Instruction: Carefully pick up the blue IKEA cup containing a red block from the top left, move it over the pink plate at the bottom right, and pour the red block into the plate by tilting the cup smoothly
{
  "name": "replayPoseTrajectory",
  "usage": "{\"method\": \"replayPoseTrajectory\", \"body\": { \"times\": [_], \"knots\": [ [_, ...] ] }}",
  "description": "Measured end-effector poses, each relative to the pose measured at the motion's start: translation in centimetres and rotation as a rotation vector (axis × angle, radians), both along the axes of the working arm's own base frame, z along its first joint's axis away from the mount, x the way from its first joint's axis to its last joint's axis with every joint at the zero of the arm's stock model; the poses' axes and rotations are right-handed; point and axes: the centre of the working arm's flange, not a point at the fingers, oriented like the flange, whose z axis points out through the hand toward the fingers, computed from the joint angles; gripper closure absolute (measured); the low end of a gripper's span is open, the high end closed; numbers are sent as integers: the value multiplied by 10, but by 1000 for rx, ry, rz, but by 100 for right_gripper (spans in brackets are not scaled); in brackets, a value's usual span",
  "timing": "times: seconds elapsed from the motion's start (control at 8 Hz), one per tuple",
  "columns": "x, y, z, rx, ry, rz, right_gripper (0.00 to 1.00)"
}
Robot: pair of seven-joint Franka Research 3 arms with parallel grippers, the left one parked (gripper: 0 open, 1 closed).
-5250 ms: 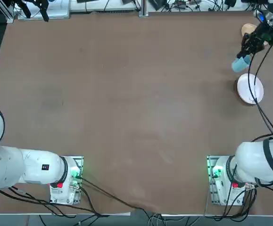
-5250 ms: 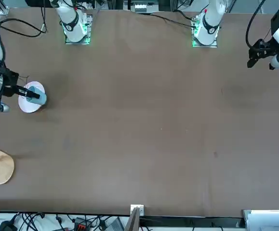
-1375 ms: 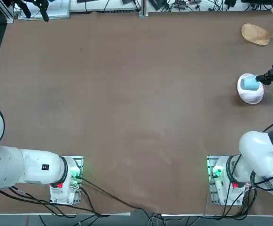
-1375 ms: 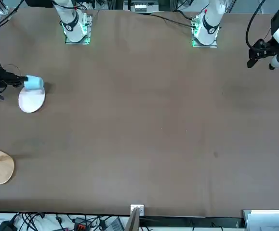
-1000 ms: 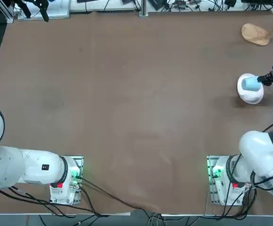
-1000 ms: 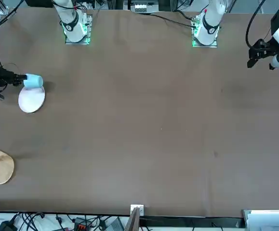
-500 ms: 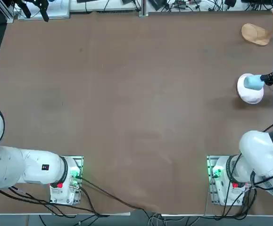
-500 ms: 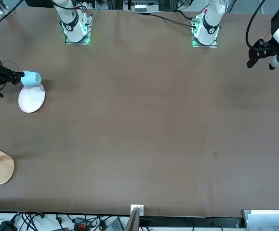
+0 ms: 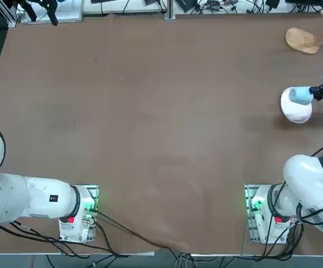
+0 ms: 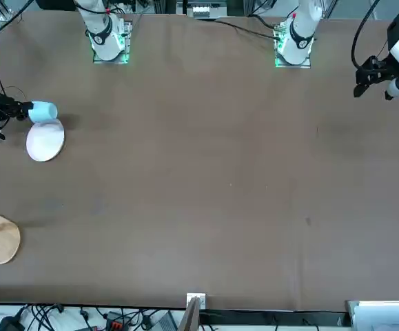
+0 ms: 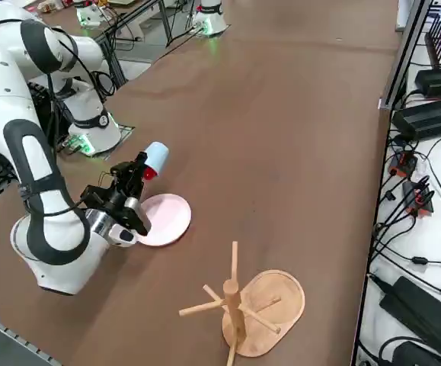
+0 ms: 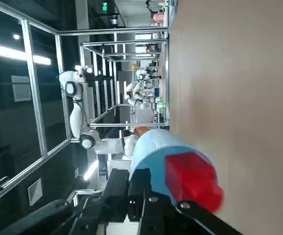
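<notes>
My right gripper is shut on the blue IKEA cup, which it holds tipped onto its side in the air. The cup hangs over one edge of the pink plate, near the table's right side. In the front view the cup sits just above the plate in the picture. The right side view shows the cup raised clear of the plate. The red block shows at the cup's gripped end, by my fingers; whether it lies inside the rim I cannot tell. Nothing red lies on the plate.
A tan wooden stand with pegs sits beyond the plate near the table's far right corner, also seen in the right side view. The table's right edge runs close to the plate, with cables past it.
Five seconds ago the cup hung between the stand and the plate; it was carried over the plate. In the last second it barely shifted, staying over the plate's edge.
</notes>
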Motion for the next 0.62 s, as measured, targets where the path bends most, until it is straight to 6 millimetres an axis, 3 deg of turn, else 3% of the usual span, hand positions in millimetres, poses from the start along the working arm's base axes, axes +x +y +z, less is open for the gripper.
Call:
{"method": "replayPoseTrajectory", "body": {
  "times": [0.62],
  "knots": [
    [-1,-11,-6,33,-16,-1,98]
  ]
}}
